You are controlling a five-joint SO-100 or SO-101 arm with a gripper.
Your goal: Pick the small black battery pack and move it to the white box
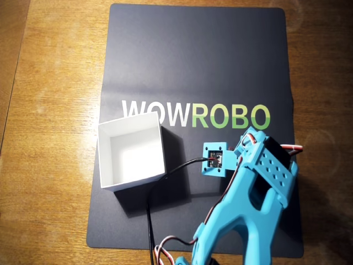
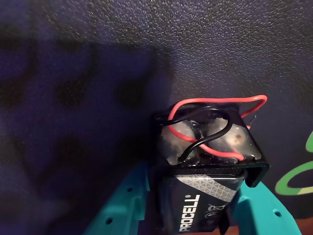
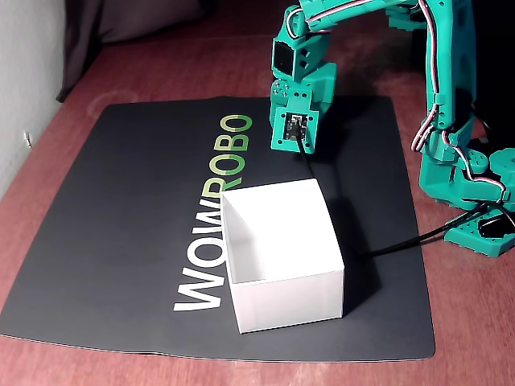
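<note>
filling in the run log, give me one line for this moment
phase: grasp | gripper: shut on battery pack | white box: empty, on black mat | pack not yet in box

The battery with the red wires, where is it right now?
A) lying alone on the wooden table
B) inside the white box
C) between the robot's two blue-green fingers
C: the wrist view shows the small black battery pack squeezed between the gripper fingers, and in the overhead view the white box has nothing in it.
</note>
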